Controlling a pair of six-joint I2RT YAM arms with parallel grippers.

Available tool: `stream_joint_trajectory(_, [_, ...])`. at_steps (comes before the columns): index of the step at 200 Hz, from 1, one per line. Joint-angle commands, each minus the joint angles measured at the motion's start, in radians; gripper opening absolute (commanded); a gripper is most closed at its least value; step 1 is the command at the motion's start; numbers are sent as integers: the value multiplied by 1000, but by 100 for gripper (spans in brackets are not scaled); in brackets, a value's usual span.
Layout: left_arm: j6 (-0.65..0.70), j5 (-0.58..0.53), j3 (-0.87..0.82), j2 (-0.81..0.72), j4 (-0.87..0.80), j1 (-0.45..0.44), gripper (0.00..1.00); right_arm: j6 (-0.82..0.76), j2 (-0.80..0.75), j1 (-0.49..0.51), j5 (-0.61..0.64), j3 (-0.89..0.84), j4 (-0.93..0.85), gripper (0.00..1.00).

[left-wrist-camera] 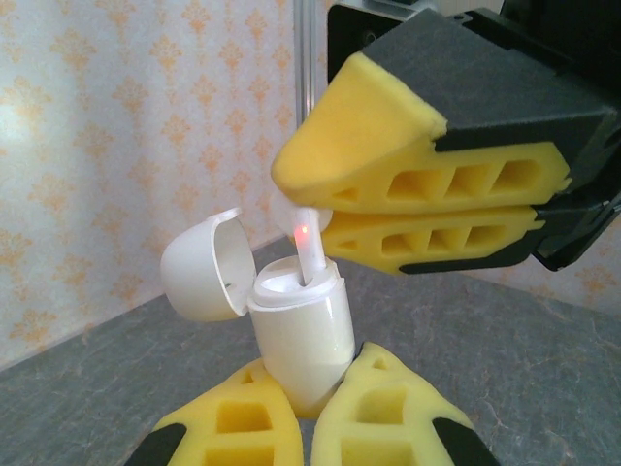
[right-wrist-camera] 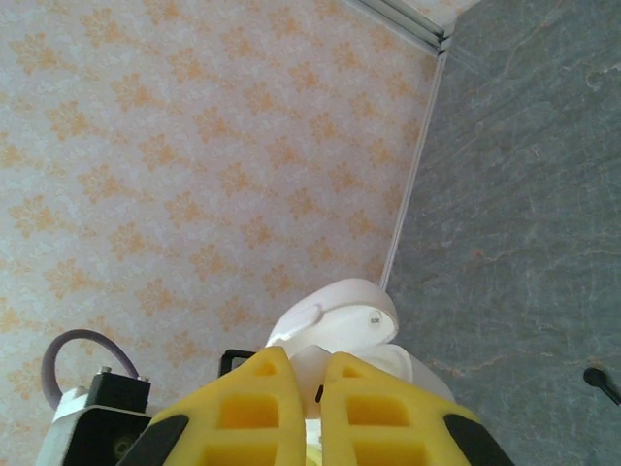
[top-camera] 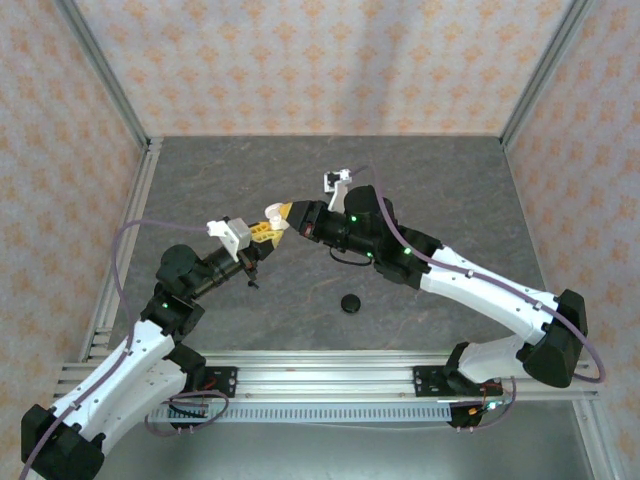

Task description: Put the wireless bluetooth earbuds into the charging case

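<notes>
The left black-and-white jointed arm is reaching up and inward, and the right black-and-white jointed arm is leaning in opposite it, the two wrists meeting almost tip to tip. The left yellow-fingered gripper is pinching the base of a glossy white charging case between closed jaws. The right yellow-fingered gripper is hovering just above those jaws, its fingers clamping a small white earbud by the head.
</notes>
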Motion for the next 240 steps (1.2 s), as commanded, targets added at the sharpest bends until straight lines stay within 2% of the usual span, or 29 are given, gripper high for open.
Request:
stream_joint_trajectory(1, [6, -32, 34, -2, 60, -8, 0, -6, -21, 2, 42, 19, -64, 9])
stream_joint_trajectory(170, [13, -26, 33, 9, 28, -8, 0, -100, 24, 3, 60, 171, -268, 36])
stream_joint_trajectory(204, [28, -61, 37, 7, -10, -9, 0, -136, 11, 4, 100, 241, -407, 37])
stream_joint_trajectory(240, [42, -91, 41, 17, -35, -9, 0, -204, 78, 42, 149, 378, -620, 37])
